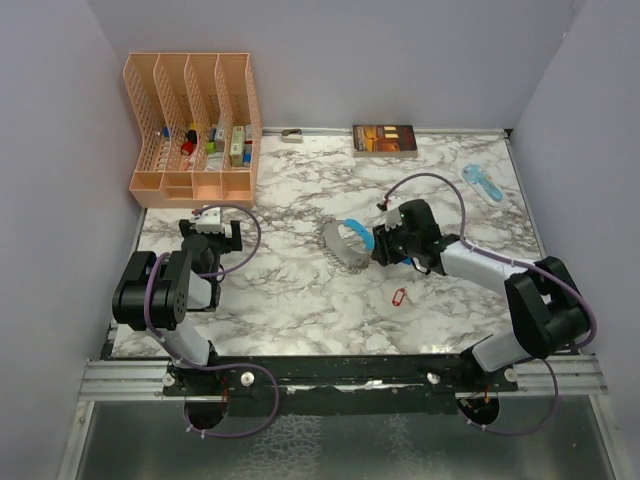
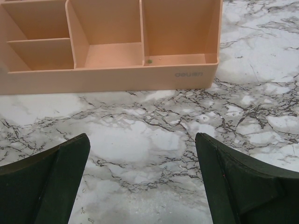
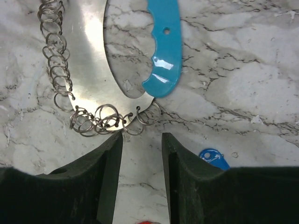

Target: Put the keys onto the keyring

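Writing: you get one mark only, embossed low on the front wall of the organizer (image 2: pixel 107 77). The letters are too soft to read with confidence. The book (image 1: pixel 384 139) lies at the back edge, and no title is legible from above.

Your left fingers (image 2: pixel 51 186) stand spread wide over the bare bench (image 2: pixel 154 135), facing the organizer with nothing between them.

Your right fingers (image 3: pixel 100 182) are apart with a narrow gap, and only marble shows in it. The tips sit just short of the keyring (image 3: pixel 88 60), one tip right at the wire loops; contact cannot be told. The strap (image 3: pixel 163 46) runs off the top edge.

Blue key (image 3: pixel 214 158): the tag is half hidden behind one finger.
Red key (image 1: pixel 397 297): it lies loose on the bench, nearer you than the right wrist. The wrist view catches only a red sliver, cut off at the bottom edge.
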{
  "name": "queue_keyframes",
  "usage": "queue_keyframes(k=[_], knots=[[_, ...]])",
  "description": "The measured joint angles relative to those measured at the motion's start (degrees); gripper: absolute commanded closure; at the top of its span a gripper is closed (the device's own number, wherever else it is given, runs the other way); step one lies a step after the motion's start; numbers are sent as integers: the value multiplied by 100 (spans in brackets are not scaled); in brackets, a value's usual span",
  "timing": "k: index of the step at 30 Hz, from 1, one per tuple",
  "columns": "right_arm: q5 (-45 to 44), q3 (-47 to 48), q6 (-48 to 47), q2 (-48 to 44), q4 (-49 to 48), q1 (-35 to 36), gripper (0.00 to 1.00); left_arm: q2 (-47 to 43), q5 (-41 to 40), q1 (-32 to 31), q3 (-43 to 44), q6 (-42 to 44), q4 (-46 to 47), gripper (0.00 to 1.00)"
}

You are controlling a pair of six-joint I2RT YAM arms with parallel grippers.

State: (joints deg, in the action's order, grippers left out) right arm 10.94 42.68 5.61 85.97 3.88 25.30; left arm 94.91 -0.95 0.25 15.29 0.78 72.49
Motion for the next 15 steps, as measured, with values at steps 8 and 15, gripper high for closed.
queue_keyframes(k=[8,15], knots=[[-369,13,-127,-24,337,551,63,0,0,0,0,-2,-15,1],[-671,13,-214,-26,380,654,66,0,0,0,0,-2,-15,2]])
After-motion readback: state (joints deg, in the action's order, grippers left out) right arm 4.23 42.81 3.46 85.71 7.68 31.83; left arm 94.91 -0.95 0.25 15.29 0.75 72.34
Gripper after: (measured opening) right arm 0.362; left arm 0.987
